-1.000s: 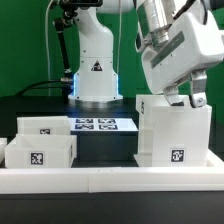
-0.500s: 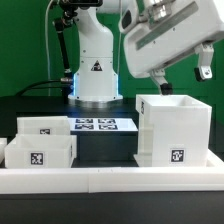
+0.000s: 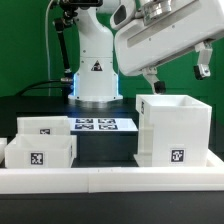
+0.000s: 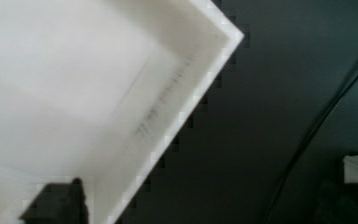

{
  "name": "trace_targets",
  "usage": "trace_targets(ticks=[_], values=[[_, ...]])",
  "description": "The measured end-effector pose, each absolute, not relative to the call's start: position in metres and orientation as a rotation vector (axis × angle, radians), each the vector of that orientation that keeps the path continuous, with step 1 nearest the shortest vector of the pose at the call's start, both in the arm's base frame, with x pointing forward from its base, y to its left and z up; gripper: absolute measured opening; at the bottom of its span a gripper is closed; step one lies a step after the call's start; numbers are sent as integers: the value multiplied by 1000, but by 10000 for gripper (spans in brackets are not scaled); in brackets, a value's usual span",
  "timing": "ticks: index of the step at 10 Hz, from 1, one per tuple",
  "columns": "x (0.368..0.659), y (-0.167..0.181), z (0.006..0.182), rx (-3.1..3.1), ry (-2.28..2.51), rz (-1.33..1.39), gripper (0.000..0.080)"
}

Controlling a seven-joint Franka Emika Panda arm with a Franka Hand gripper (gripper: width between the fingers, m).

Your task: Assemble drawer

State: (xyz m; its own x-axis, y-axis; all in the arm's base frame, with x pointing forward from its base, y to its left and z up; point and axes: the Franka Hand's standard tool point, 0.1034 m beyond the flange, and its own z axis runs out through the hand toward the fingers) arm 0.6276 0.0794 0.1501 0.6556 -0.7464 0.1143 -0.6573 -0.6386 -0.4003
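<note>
The drawer's large white cube-like shell stands at the exterior view's right, open side up, with a tag low on its front. Two small open-top trays sit at the left, one in front and one behind, each with a tag. My gripper hangs above the shell, clear of its rim, with its fingers wide apart and nothing between them. In the wrist view the shell's white rim and inner wall fill one side, and both dark fingertips show at the edge.
The marker board lies flat between the trays and the shell. A low white border rail runs along the front. The arm's white base stands at the back on the black table.
The gripper has risen from the shell's top rim and swung toward the exterior view's left. It is empty. The shell and trays have not moved.
</note>
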Motion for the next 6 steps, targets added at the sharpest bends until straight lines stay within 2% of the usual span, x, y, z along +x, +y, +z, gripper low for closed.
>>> trace_targets(ticks=[4, 6], values=[[623, 47, 154, -2966, 277, -399, 649], [623, 37, 153, -2996, 96, -415, 649]])
